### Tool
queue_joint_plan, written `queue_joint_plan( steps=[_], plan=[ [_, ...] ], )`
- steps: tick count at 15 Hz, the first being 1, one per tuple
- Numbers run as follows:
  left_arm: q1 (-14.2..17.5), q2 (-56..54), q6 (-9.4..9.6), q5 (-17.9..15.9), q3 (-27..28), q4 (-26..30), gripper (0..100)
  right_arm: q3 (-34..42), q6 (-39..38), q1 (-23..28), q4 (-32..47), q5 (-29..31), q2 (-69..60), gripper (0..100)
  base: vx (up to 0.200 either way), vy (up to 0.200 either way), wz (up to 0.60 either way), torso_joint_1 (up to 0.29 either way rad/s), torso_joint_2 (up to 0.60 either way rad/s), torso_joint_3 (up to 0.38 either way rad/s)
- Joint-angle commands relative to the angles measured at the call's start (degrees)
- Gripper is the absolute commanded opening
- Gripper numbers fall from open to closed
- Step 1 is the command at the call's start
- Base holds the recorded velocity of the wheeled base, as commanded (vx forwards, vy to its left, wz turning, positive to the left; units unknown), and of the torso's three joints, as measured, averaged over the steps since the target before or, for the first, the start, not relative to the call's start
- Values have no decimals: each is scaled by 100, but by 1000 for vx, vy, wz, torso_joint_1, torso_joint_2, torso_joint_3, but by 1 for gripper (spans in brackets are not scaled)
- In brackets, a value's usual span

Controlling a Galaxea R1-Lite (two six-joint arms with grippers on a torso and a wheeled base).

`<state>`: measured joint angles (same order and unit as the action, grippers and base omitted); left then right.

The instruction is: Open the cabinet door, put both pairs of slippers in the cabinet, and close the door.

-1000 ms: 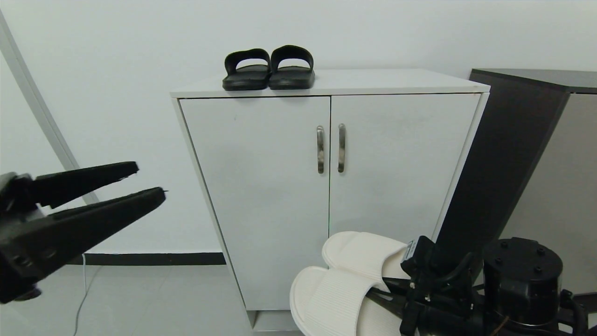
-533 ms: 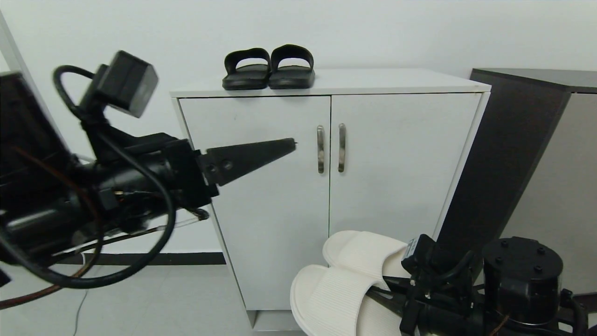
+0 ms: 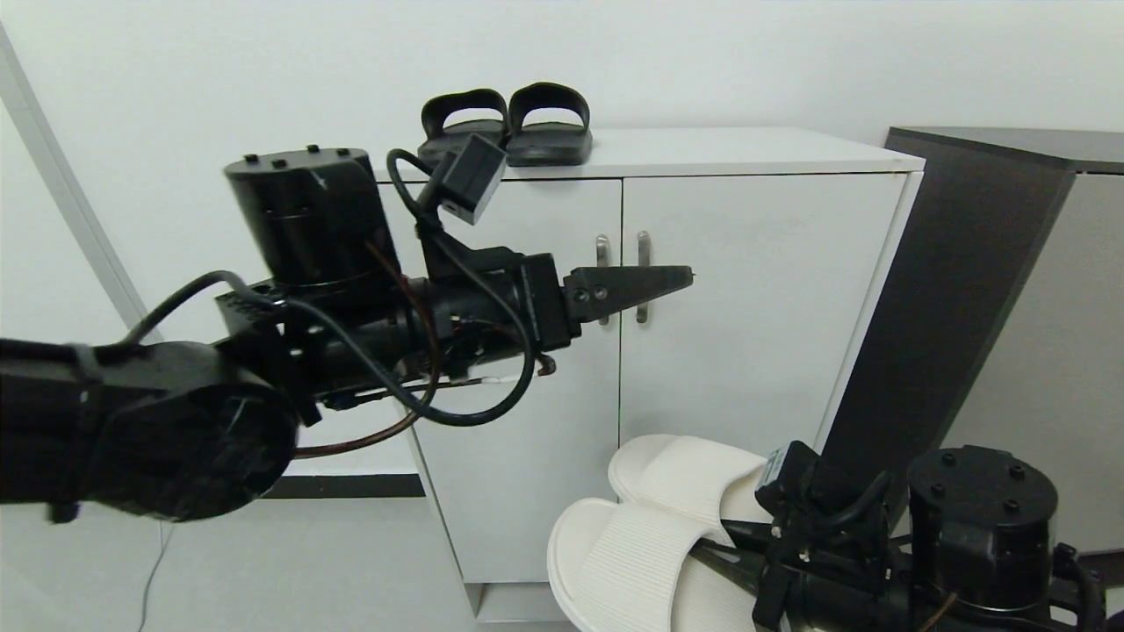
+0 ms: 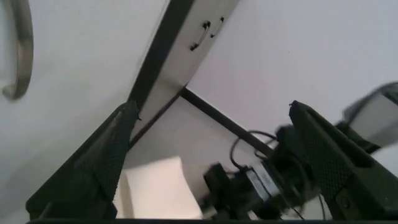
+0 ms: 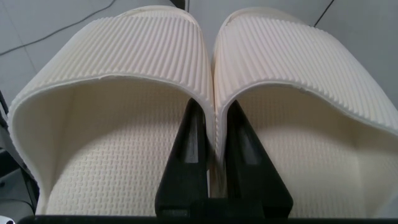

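The white cabinet (image 3: 492, 421) has both doors shut, with two metal handles (image 3: 643, 250) at the centre seam. A black pair of slippers (image 3: 536, 132) sits on its top. My left gripper (image 3: 676, 281) is stretched out in front of the handles, its tips level with the right one. In the left wrist view the left gripper (image 4: 211, 107) is open and empty, with one handle (image 4: 22, 50) off to the side, outside the fingers. My right gripper (image 5: 214, 106) is shut on the touching inner walls of the white slippers (image 5: 137, 93), held low in front of the cabinet (image 3: 650, 527).
A dark cabinet (image 3: 966, 307) stands right against the white one. A thin cable (image 3: 154, 562) lies on the floor at the left, below a black skirting strip (image 3: 351, 485).
My left arm has swung level to the right from the left, bringing its gripper in front of the cabinet handles. The right arm and the white slippers have stayed put.
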<state>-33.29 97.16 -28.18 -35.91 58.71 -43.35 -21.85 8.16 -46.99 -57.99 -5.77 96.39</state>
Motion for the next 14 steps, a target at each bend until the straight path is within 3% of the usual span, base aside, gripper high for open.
queue_joint_plan(
  steps=[1,4,8,10,14],
  plan=[
    [-2,743,-3,58,607,11,100,5,2,15,-2,-3,20,0,0,0,0,0,0,0],
    [25,1209,-12,375,1239,63,100,5,2,50,-2,-12,29,0,0,0,0,0,0,0],
    [174,1244,6,876,1600,696,100,-22,2,59,-2,-12,29,0,0,0,0,0,0,0],
    [297,1183,32,972,1696,995,100,-22,2,68,-2,-12,29,0,0,0,0,0,0,0],
    [402,1306,32,1016,1951,1030,100,-4,11,68,7,-3,29,0,0,0,0,0,0,0]
  ],
)
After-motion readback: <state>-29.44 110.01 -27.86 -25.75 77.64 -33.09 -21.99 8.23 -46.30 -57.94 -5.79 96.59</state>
